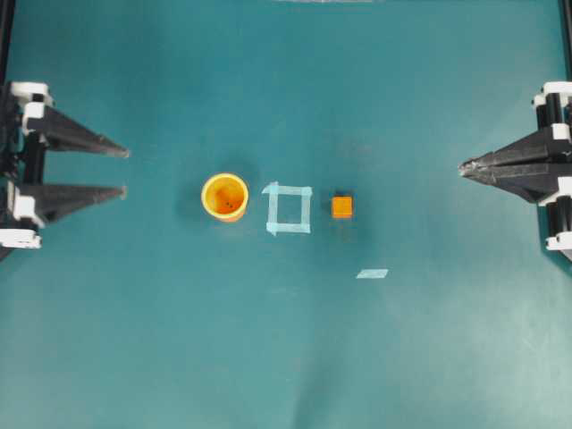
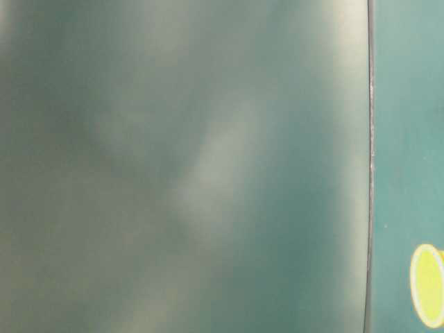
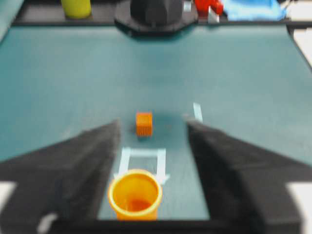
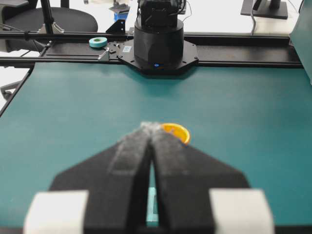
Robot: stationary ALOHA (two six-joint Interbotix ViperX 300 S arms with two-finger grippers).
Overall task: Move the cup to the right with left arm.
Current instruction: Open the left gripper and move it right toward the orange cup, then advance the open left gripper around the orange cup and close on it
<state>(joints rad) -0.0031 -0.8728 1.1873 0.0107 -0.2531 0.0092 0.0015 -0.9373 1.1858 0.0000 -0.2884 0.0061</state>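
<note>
left gripper (image 3: 152, 141) open | cup (image 3: 135, 194) just ahead, between its fingers

Left gripper (image 1: 125, 172) spread, right gripper (image 1: 463, 166) pinched.

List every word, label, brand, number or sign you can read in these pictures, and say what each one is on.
None can be read.
The cup, cube and tape square carry no text.
A small white label on the arm base in the right wrist view is too small to read.
The table-level view is blurred.
</note>
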